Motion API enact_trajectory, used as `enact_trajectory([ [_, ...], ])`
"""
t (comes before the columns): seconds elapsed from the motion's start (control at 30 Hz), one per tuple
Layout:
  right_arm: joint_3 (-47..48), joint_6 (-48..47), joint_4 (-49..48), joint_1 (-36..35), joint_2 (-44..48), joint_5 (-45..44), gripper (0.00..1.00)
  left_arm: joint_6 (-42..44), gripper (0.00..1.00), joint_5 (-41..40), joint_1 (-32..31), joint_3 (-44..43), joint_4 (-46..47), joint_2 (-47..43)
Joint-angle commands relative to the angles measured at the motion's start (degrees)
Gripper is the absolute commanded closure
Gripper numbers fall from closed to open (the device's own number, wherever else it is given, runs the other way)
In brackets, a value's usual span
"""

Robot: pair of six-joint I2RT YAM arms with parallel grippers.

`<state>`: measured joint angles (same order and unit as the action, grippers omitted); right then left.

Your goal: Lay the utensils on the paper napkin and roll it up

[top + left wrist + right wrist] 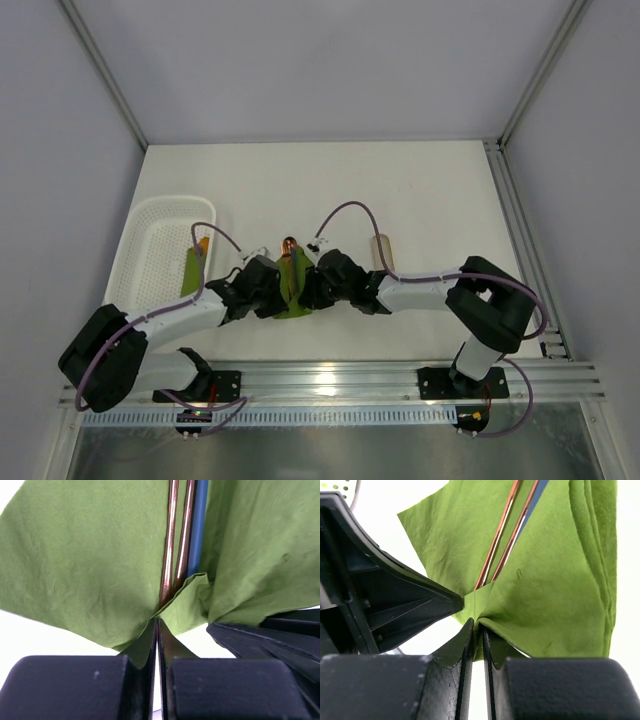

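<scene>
Left gripper (pixel 157 627) and right gripper (pixel 476 627) both clamp closed on paper napkin (pixel 75 560) edge, utensils (pixel 176 540) along its middle; they should roll together evenly, paper taut.

Top cam high, looks down; wrist cams v. close, both on napkin (pixel 75 570), prob. opposing.

Utensils (pixel 172 540) on napkin (pixel 75 555), basket (pixel 145 250) leftward

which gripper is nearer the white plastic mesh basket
Left. The left gripper sits just right of the basket; the right gripper is farther right, across the olive-green paper napkin.
</scene>
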<state>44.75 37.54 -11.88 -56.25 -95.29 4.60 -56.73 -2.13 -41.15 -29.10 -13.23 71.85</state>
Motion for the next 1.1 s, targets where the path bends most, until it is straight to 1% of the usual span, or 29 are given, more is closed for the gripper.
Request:
enact_trajectory([
  [0.0, 3.23, -1.24, -0.25, -0.88, -1.04, -0.21, 0.85, -0.93, 1.00, -3.93, -0.16, 0.63, -1.00, -3.29],
  [0.13, 4.38, -1.59, 0.45, -1.32, -2.36, -0.03, 0.85, -0.58, 1.00, -4.37, -0.16, 0.01, -2.23, -4.00],
  [0.33, 6.40, -1.77, 1.24, -1.93, -3.85, 0.32, 0.84, -0.66, 1.00, -3.85, -0.16, -0.43, -1.36, -1.81],
  [0.4, 7.27, -1.94, 1.68, -2.02, -4.64, 0.32, 0.81, -0.84, 1.00, -4.28, -0.16, -0.25, -1.44, -1.37],
  [0.47, 7.63, -2.03, 1.77, -2.11, -5.35, 0.41, 0.80, -1.28, 1.00, -5.68, -0.16, -0.17, -2.05, -1.63],
  [0.6, 8.42, -2.12, 1.60, -2.11, -5.96, 0.85, 0.76, -2.15, 1.00, -10.08, -0.16, -0.43, -6.27, -5.74],
  [0.7, 8.86, -2.21, 1.33, -2.20, -6.67, 1.55, 0.75, -2.60, 1.00, -13.86, -0.16, -2.09, -11.63, -8.13],
  [0.73, 8.86, -2.38, 1.25, -2.11, -6.75, 1.73, 0.74, -2.42, 1.00, -14.65, -0.16, -2.53, -13.81, -9.70],
  [0.77, 8.77, -2.30, 1.07, -2.11, -6.84, 2.08, 0.69, -2.33, 1.00, -16.22, -0.16, -3.41, -14.88, -10.32],
  [0.87, 7.90, -1.95, -0.59, -2.11, -6.58, 2.95, 0.62, -2.07, 1.00, -17.99, -0.16, -4.56, -17.61, -12.35],
  [1.07, 7.02, -1.51, -2.97, -2.11, -7.28, 4.62, 0.55, -1.37, 0.99, -17.47, -0.16, -5.70, -18.32, -11.48],
])
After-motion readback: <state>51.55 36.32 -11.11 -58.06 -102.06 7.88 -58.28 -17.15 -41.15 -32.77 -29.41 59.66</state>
